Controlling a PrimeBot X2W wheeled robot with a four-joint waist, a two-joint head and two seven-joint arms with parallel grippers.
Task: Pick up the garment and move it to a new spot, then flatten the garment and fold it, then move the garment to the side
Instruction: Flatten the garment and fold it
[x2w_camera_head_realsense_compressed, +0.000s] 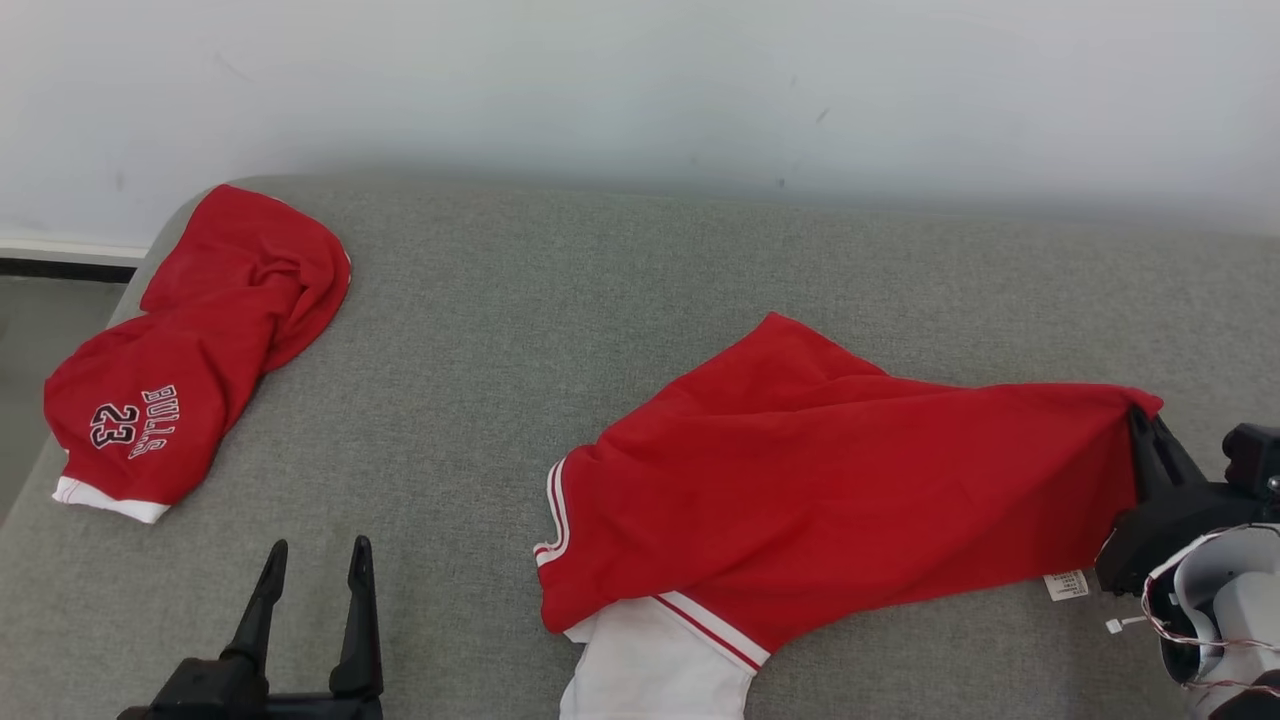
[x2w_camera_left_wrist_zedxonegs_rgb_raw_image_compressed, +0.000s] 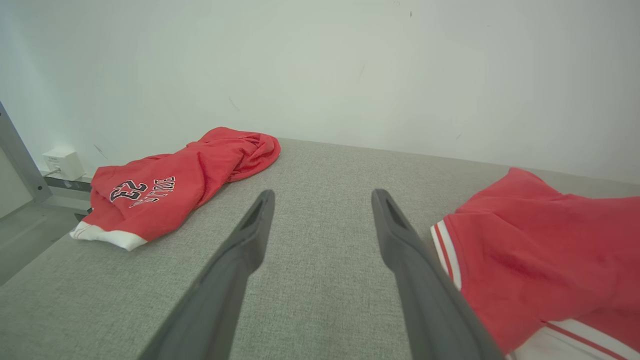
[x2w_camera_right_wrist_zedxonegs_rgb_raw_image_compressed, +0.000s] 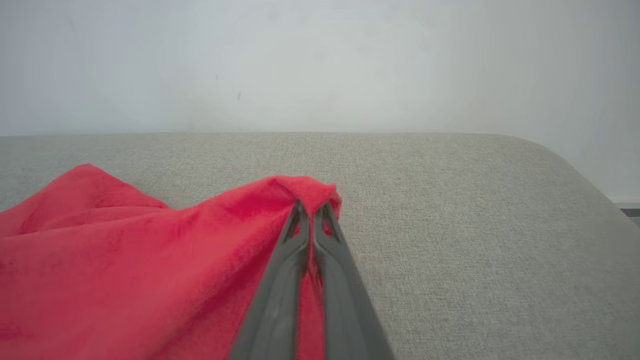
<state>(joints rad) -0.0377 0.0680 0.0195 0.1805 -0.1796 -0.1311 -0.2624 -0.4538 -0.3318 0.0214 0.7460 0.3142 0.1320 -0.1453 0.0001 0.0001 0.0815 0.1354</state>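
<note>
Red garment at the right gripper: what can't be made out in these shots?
Head view: garment, white part cut off by the bottom edge.
Head view: care label, print too small to read.
Right wrist view: bunched cloth hides how deep the right gripper bites the corner.

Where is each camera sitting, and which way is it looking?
Head view: on the head, looking down at the grey surface, left gripper lower left, right gripper far right.
Left wrist view: on the left wrist, looking along its open fingers toward the wall.
Right wrist view: on the right wrist, looking along its shut fingers pinching the red garment.
Shared: head and left wrist views both show the Bulls 23 garment.
</note>
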